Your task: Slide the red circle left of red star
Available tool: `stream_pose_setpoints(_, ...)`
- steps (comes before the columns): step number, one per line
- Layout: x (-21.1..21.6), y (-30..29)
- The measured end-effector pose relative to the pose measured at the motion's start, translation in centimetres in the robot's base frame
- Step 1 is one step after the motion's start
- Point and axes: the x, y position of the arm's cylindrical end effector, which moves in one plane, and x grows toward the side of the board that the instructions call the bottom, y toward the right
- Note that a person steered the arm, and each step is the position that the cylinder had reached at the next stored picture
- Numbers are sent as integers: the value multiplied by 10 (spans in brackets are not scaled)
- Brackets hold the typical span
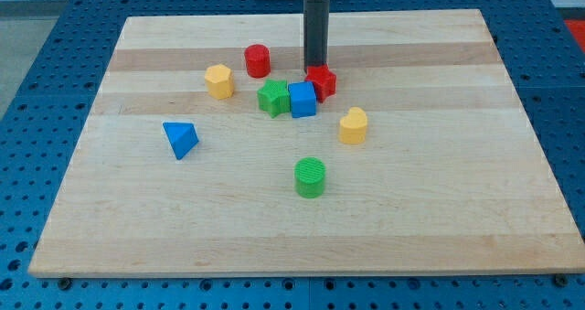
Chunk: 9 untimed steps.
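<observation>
Behind the red star, my tip upright (no gripper fitted), red circle to the view's left.

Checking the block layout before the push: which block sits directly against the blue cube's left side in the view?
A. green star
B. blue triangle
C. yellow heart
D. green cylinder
A: the green star touches the blue cube on the view's left side; the others lie apart.

We see open wood between the red circle and the red star. Below that gap, the green block and blue cube touch, walling it; the yellow block flanks left.
</observation>
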Motion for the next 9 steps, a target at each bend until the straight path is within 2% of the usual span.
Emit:
stream_pose_setpoints(2,-34,-28)
stream_pose_setpoints(4,-46,-106)
stream_pose_setpoints(6,-36,-162)
stream_pose_setpoints(8,-15,-174)
stream_pose_setpoints(9,-13,-155)
